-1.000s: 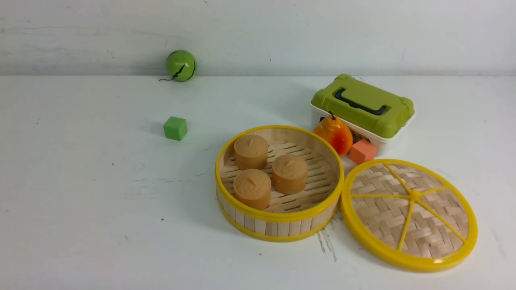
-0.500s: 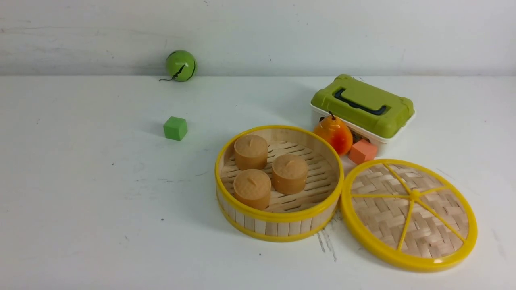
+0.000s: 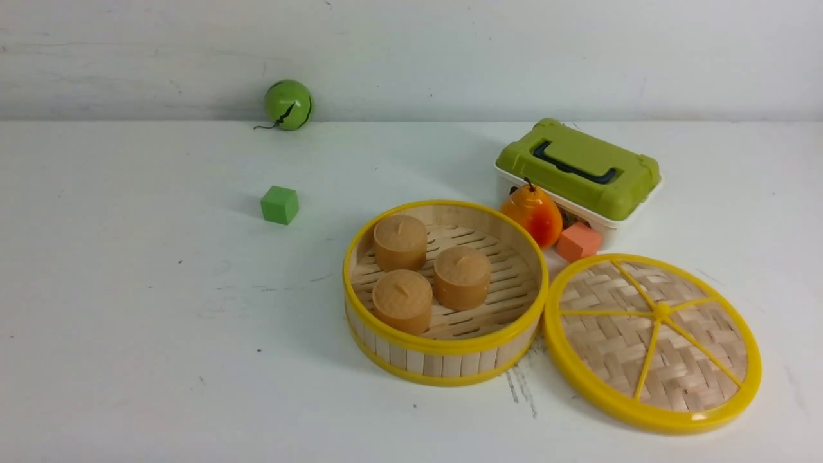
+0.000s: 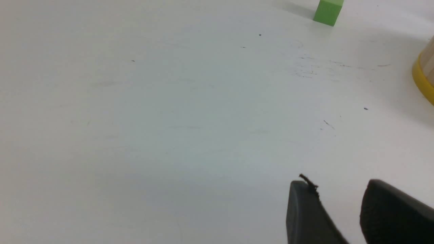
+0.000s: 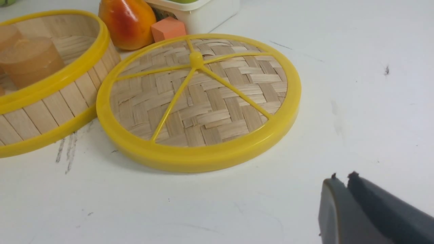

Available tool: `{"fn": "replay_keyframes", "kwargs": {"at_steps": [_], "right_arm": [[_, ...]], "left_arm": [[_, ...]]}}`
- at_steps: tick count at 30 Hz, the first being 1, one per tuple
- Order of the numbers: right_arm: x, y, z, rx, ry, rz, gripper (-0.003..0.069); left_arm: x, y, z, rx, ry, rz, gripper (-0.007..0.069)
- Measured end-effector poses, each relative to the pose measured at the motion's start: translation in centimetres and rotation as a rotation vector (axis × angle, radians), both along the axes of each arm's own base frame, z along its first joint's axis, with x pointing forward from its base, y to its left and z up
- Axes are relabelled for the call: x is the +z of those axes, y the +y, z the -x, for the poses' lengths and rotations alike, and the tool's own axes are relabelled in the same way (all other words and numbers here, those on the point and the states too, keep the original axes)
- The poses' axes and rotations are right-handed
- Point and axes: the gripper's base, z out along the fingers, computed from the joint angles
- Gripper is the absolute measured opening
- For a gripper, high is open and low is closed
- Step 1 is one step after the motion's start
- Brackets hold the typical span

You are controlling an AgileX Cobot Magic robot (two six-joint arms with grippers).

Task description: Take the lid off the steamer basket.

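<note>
The steamer basket [image 3: 443,347] stands uncovered on the table right of centre, holding three tan cylinders [image 3: 461,276]. The lid [image 3: 652,341] lies flat on the table just right of the basket, its rim close to the basket's. In the right wrist view the lid [image 5: 200,101] and basket [image 5: 51,98] lie ahead of my right gripper [image 5: 342,178], which is shut and empty, apart from the lid. My left gripper [image 4: 339,186] is open and empty over bare table, with the basket's edge [image 4: 422,79] far off. Neither gripper shows in the front view.
A white box with an olive-green lid [image 3: 578,168] stands behind the lid. A pear [image 3: 532,215] and an orange block [image 3: 578,241] lie in front of the box. A green cube [image 3: 280,204] and a green ball [image 3: 288,104] sit at the left back.
</note>
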Motion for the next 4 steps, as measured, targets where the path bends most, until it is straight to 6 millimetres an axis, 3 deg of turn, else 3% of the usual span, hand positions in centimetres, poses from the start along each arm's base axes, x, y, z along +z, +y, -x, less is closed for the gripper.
{"fn": "replay_keyframes", "kwargs": {"at_steps": [4], "right_arm": [[0.00,0.00,0.00,0.000,0.000,0.000,0.0050]], "left_arm": [[0.00,0.00,0.00,0.000,0.000,0.000,0.0240]]}}
